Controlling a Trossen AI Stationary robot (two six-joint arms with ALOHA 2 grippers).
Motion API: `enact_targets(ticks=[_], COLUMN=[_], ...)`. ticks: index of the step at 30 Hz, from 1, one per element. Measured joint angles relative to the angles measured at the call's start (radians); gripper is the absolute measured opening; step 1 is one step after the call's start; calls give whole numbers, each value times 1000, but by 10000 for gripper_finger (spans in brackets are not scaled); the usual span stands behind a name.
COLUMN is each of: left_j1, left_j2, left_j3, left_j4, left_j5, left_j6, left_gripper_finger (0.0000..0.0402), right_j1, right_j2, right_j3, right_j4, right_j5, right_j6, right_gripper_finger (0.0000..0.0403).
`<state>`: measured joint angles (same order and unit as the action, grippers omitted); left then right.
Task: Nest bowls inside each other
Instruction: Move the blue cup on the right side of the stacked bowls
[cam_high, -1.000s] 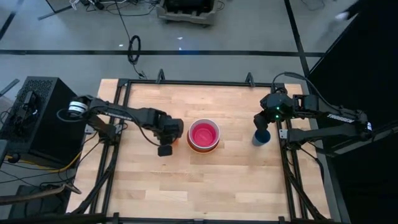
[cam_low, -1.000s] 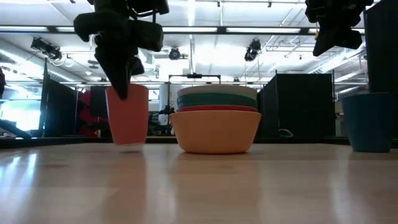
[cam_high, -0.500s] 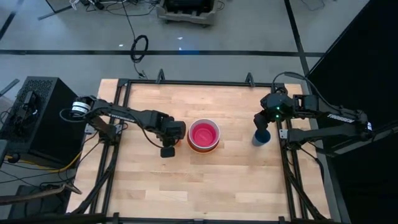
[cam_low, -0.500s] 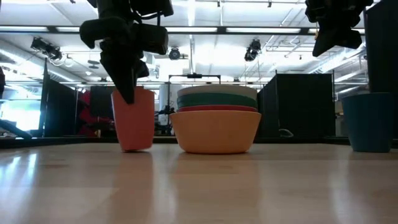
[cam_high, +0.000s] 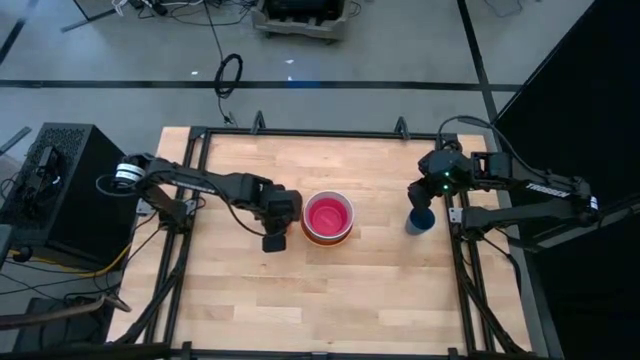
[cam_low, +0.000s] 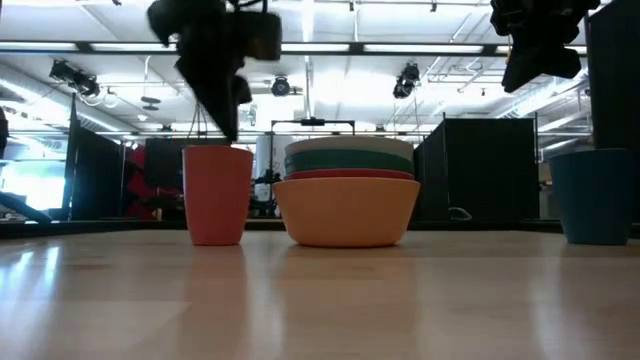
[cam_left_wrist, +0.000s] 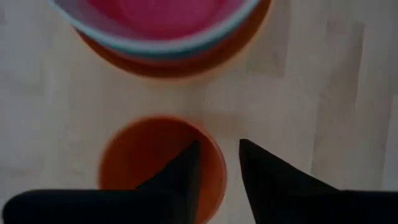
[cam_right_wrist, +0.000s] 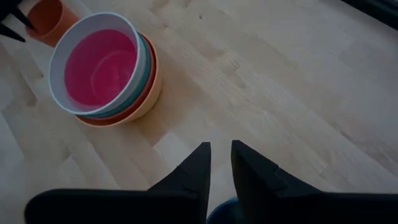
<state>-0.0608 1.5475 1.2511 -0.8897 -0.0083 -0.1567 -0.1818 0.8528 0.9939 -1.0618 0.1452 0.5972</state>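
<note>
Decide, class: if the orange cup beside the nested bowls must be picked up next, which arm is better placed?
Left. Its gripper hangs over the orange cup, beside the bowl stack. The right gripper hovers over the blue cup, across the table.

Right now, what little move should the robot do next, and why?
Probably lift the left gripper straight up and away. The bowls already sit nested in one stack, pink on top, and the orange cup stands upright on the table beside them, with the gripper just above its rim. The right gripper hangs over the blue cup.
</note>
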Motion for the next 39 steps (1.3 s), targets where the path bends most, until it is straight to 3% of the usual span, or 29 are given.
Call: enact_targets(ticks=[5,21,26,34,39], left_j1=[2,2,2,2,2], left_j2=[-1,-1,-1,-1,-1], left_j3=[77,119,119,119,119], left_j4=[-40,-85,-81,-81,-82], left_j5=[-61,-115,-118,-132,-132], left_j6=[21,40,37,17,16], left_gripper_finger=[115,112,110,117,115], right_j1=[0,29,68,128,130], right_j2=[0,10,42,81,104], right_j3=[0,0,-22,-179,-217], right_j4=[-30,-370,-343,-212,-172], right_j5=[-61,-314,-325,-340,-337], right_j6=[-4,0,-5,30,36], right_gripper_finger=[79,135,172,220,174])
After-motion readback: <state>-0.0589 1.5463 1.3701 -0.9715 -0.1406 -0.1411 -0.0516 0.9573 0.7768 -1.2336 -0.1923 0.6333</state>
